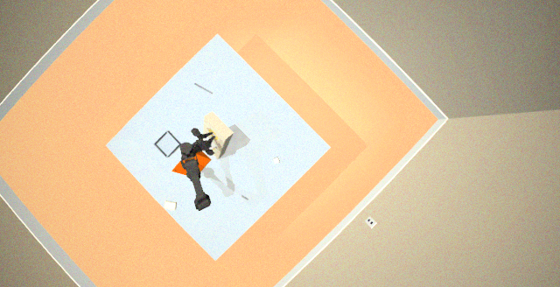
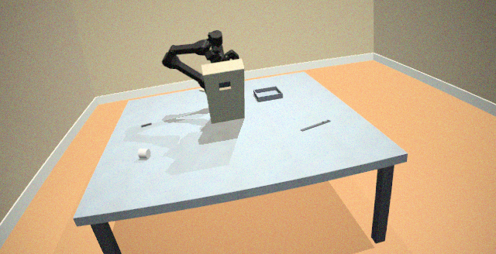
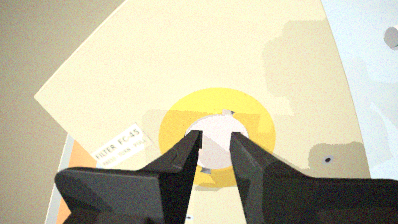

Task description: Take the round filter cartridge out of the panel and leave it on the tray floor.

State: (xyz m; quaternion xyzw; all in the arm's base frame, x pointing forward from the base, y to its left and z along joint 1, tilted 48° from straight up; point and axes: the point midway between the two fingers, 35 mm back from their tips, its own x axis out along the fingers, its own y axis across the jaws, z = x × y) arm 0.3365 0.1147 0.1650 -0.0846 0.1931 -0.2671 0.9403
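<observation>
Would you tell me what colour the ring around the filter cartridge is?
Yellow; the ring surrounds the pale cartridge, clearest in the wrist view.
</observation>
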